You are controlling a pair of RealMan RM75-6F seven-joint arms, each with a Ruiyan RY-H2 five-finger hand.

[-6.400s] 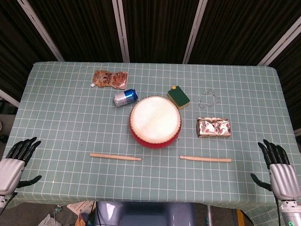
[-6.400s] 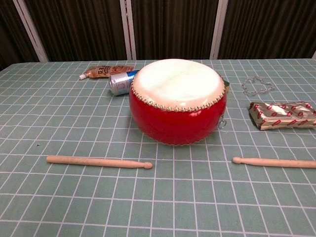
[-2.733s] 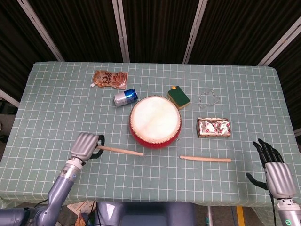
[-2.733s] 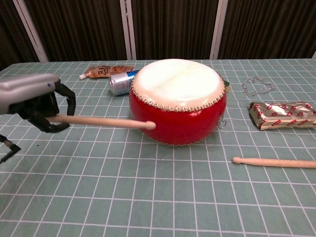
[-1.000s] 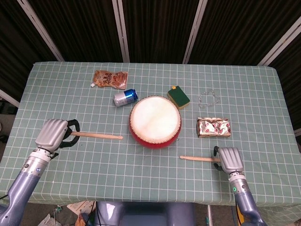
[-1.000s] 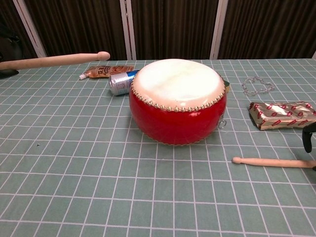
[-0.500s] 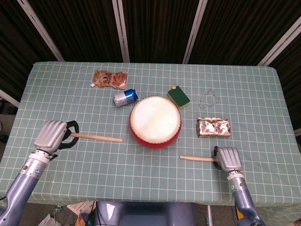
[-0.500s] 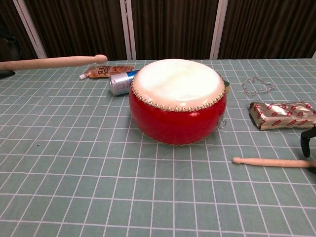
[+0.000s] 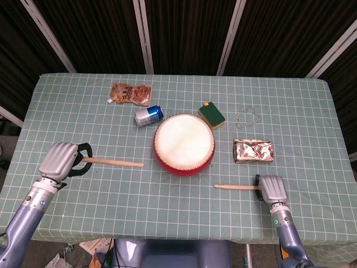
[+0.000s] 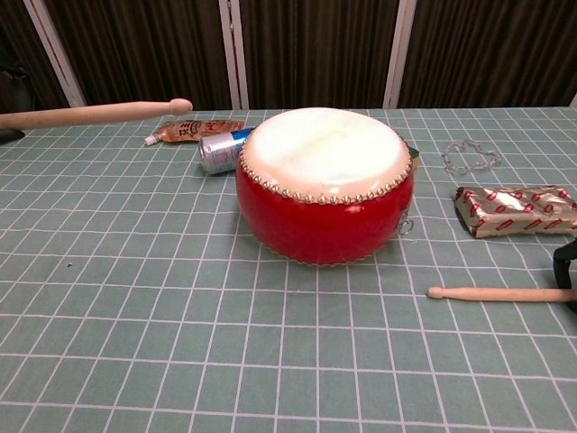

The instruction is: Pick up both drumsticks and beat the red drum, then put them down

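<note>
Red drum sits mid-table w/ a blue can lying on its side just behind-left. Left hand grips one drumstick raised off the cloth, tip toward drum; right hand is wrapped round the butt of the other drumstick, which lies near the drum's front right.

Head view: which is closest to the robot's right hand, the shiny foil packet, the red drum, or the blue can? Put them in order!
From the right hand:
1. Shiny foil packet, just beyond the hand, right of the drum.
2. Red drum, in the table's middle, to the hand's left.
3. Blue can, lying beyond the drum's far-left side.
</note>
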